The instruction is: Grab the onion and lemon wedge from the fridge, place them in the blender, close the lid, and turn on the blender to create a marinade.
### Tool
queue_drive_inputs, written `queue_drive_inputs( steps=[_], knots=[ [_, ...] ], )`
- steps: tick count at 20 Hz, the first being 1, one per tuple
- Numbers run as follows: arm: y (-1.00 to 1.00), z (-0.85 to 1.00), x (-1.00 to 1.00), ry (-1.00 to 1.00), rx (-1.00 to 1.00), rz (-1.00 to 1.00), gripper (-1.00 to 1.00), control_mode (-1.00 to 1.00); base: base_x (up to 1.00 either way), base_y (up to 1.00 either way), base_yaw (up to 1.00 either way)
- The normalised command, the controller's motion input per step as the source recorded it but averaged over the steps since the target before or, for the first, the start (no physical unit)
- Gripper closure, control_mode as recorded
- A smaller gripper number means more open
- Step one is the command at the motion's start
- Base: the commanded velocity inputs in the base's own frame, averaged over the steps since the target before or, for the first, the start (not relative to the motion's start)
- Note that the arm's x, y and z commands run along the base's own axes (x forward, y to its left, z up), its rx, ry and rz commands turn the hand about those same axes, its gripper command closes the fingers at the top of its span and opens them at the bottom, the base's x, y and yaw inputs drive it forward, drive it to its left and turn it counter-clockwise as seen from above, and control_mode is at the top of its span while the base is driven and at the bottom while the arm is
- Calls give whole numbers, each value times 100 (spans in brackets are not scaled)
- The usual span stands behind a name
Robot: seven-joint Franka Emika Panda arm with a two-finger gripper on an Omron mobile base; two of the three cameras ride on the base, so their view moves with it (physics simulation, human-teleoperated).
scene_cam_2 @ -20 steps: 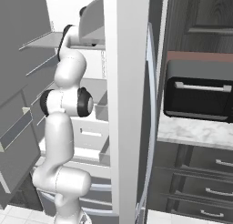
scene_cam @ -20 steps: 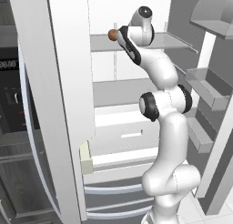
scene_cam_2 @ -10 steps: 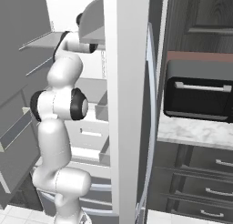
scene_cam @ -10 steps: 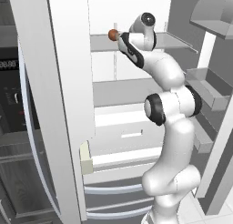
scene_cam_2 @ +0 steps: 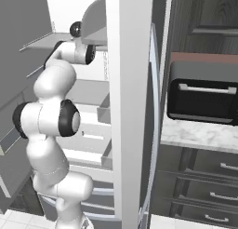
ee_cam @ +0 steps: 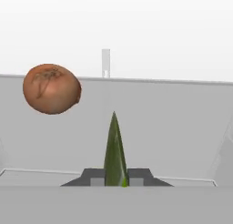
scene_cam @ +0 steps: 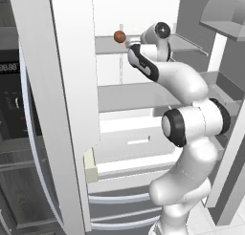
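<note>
The two dark fingers [ee_cam: 136, 176] pinch the lemon wedge [ee_cam: 115, 150] between them, one on each flat side, so the gripper [ee_cam: 115, 177] is closed on it low at its base. Seen from the hand view, the wedge shows edge-on as a thin green-yellow blade, its long axis running straight out along the fingers, its sharp tip pointing away from the hand toward the back wall of the fridge [ee_cam: 173, 114]. Beyond the tip and off to the left of the fingers sits the onion [ee_cam: 52, 89], round and reddish-brown, apart from the wedge and not touched by either finger; it lies farther back on the same grey shelf [ee_cam: 191, 141], near the line where the shelf meets the white rear wall. In the left base view the onion [scene_cam: 119, 36] rests at the shelf's [scene_cam: 107, 44] back left, just beside the hand, which reaches in at the height of the upper shelf; the wedge itself is too small to make out there. Farther out, the white door [scene_cam: 52, 110] stands open on the left of the arm, and in the right base view a dark oven [scene_cam_2: 203, 95] sits over a marbled counter [scene_cam_2: 200, 135] on the far side of the other door [scene_cam_2: 130, 102].
</note>
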Motion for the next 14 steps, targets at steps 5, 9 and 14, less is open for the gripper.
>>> queue_drive_inputs(
  steps=[5, 9, 14],
  knots=[
    [3, 43, -100, 7, -9, 0, 100, -100, 0, 0, 0],
    [0, 27, -100, 12, -4, 0, 100, -100, 0, 0, 0],
    [0, -8, -100, 7, 0, 0, 100, -100, 0, 0, 0]
  ],
)
